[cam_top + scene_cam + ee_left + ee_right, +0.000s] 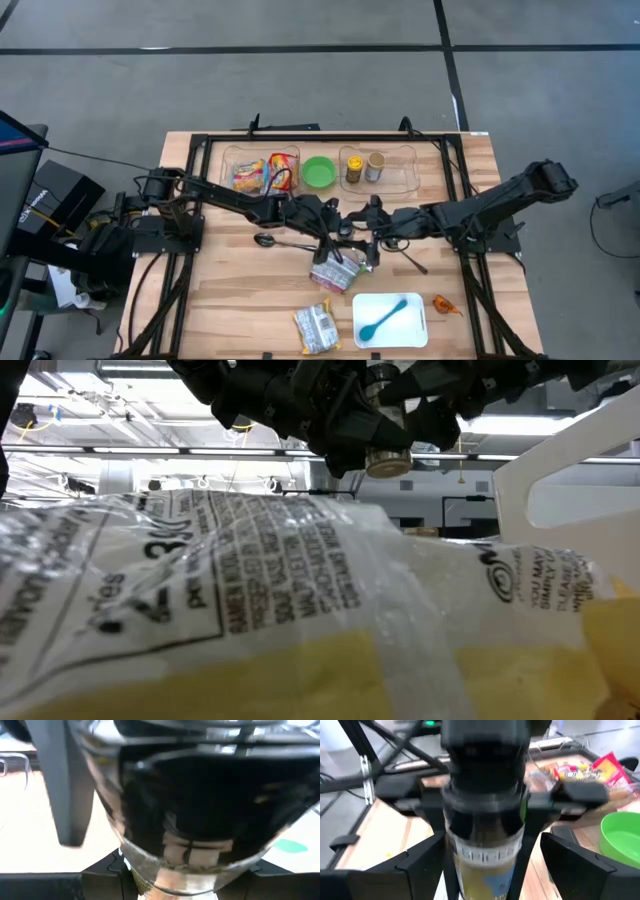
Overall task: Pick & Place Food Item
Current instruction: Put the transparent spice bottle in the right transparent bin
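spice jar point(485, 855) — between right tool point(485, 870) fingers

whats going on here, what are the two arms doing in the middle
Both arms meet over the middle of the table. A spice jar sits between them: the left gripper is clamped on it, and the right gripper has its fingers spread on either side, not clearly gripping. It looks like a handover, though I can't tell which way. A snack packet lies just below them, near a white tray holding a blue spoon.
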Robot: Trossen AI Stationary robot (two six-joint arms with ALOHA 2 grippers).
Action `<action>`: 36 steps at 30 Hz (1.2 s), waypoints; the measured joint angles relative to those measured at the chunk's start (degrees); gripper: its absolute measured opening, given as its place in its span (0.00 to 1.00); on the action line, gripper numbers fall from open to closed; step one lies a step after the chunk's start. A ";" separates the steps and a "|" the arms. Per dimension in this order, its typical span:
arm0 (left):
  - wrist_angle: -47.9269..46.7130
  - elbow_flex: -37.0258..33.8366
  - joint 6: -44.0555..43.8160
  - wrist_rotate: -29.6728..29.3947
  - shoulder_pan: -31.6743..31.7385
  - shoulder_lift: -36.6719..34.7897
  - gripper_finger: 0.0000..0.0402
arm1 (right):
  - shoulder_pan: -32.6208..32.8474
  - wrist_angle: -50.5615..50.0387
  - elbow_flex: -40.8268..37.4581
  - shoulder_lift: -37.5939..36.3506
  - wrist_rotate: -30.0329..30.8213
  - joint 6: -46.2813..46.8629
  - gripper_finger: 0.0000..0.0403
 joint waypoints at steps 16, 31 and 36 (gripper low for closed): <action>-0.11 -0.02 0.00 -0.65 -0.14 0.00 0.45 | 0.04 2.67 0.00 -0.32 -0.04 -0.15 0.77; -0.09 -0.07 0.00 -0.67 -0.14 0.02 0.45 | 0.04 4.33 -0.07 0.69 -1.63 -0.03 0.77; -0.11 -0.07 0.00 -0.67 -0.14 0.00 0.45 | 0.04 5.03 -0.13 2.13 -1.55 -0.04 0.77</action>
